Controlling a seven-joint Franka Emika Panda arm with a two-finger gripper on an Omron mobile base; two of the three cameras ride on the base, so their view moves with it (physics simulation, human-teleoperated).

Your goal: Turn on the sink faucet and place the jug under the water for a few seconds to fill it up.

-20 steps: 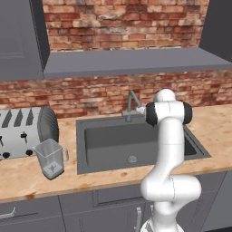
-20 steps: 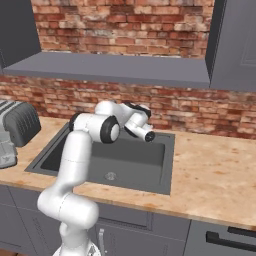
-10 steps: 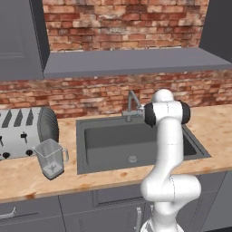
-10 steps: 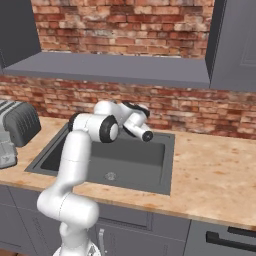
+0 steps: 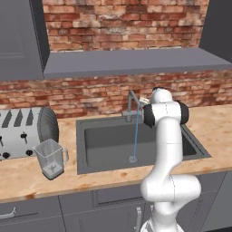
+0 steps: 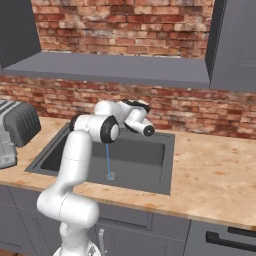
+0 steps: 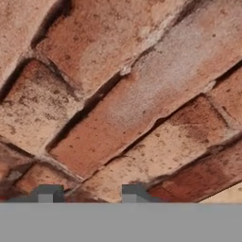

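Nearest the base, the jug [image 5: 51, 157] stands upright on the wooden counter [image 5: 27, 174], left of the sink [image 5: 104, 140] and just in front of the silver toaster [image 5: 25, 131], apart from the arm. Within the sink, the water [image 5: 136, 138] falls as a thin blue stream from the sink faucet [image 5: 132, 105] to the drain [image 5: 132, 159]; the right base view shows the same stream [image 6: 107, 159]. Behind the basin, the gripper [image 7: 90, 193] points closely at the brick wall [image 7: 123, 94], its fingertips [image 7: 47, 193] set moderately apart with nothing between them. The hand [image 6: 140, 120] sits beside the faucet, at the wall.
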